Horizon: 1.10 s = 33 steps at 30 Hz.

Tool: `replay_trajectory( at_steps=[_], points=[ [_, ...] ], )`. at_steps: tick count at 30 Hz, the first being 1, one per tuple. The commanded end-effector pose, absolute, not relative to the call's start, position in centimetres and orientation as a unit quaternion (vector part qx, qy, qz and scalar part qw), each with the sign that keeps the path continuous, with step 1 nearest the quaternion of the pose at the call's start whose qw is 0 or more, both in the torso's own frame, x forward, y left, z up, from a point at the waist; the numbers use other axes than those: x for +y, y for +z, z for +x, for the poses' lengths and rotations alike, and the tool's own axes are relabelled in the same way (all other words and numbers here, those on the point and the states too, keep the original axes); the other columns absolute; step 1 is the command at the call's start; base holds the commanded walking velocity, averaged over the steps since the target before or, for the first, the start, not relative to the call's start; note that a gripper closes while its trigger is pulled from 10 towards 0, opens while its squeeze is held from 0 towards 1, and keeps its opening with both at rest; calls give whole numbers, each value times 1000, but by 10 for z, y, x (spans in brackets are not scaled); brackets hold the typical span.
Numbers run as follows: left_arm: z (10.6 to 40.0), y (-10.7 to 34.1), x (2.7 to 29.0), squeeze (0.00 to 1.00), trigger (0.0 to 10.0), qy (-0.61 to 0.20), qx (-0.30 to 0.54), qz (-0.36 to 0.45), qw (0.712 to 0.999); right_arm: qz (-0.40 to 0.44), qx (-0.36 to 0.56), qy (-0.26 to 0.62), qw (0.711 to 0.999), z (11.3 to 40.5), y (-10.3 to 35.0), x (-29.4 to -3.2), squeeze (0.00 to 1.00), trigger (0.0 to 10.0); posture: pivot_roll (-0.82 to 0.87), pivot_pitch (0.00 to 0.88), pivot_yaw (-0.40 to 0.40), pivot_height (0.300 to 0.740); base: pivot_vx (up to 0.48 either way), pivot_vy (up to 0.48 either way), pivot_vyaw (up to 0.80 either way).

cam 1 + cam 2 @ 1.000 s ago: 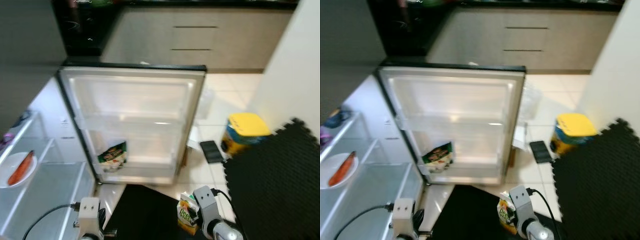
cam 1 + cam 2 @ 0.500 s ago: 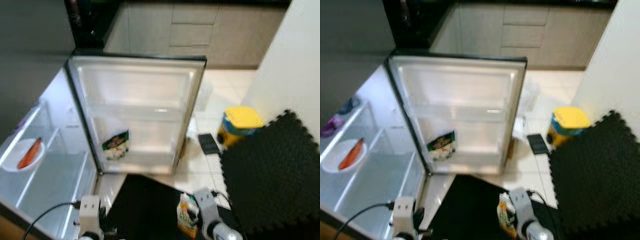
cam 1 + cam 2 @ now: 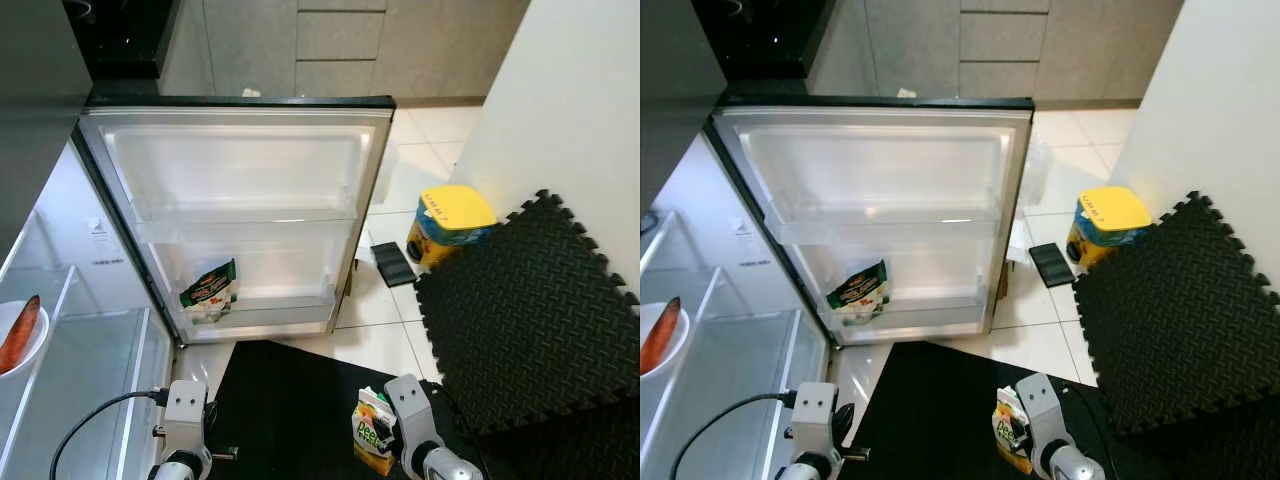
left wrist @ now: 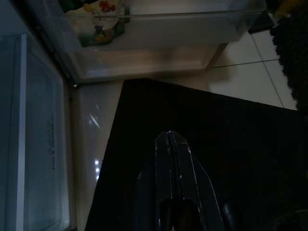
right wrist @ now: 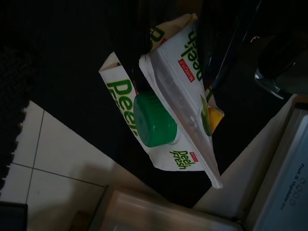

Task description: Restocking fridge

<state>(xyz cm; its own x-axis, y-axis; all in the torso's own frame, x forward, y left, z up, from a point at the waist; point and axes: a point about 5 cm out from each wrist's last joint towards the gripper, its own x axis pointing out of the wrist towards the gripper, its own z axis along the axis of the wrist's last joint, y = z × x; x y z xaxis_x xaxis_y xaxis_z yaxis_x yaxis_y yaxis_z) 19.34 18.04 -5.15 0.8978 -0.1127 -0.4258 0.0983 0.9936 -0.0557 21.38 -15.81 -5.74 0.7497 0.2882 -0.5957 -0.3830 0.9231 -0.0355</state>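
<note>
A white and green juice carton (image 5: 168,120) with a green screw cap is held in my right gripper (image 5: 185,72), low in front of me over a black floor mat (image 3: 290,400). The carton (image 3: 372,432) also shows in the eye views, beside my right wrist. My left gripper (image 4: 169,139) is shut with nothing in it and hangs above the same mat. The fridge door (image 3: 240,170) stands wide open ahead. Its upper door shelf is bare and its lower one holds a green packet (image 3: 207,290). The fridge's glass shelves (image 3: 90,350) are at my left.
A white plate (image 3: 15,335) with an orange item sits on a fridge shelf at far left. A yellow-lidded tub (image 3: 450,215) and a flat dark object (image 3: 390,263) lie on the tiles right of the door. Black foam tiles (image 3: 520,300) cover the floor at right, against a white wall.
The camera has shifted, so the whole scene sits differently and is sharper. The carton stays in my right gripper and the left stays shut.
</note>
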Motion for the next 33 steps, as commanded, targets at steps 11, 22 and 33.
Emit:
replay_trajectory(
  at_steps=[11,22,33],
  points=[
    [188,-55,181,0,10000,-50,230,-11,972,-78,306,175,933,211,-59,-161,0,10000,-55,81,-51,729,0,0,0],
    [189,-54,181,0,10000,-50,226,-11,973,-79,306,175,932,211,-59,-162,0,10000,-57,83,-53,729,256,0,0],
    [188,-54,181,0,10000,-50,227,-11,972,-79,307,176,932,210,-59,-161,0,10000,-56,84,-52,729,306,0,0]
  ],
)
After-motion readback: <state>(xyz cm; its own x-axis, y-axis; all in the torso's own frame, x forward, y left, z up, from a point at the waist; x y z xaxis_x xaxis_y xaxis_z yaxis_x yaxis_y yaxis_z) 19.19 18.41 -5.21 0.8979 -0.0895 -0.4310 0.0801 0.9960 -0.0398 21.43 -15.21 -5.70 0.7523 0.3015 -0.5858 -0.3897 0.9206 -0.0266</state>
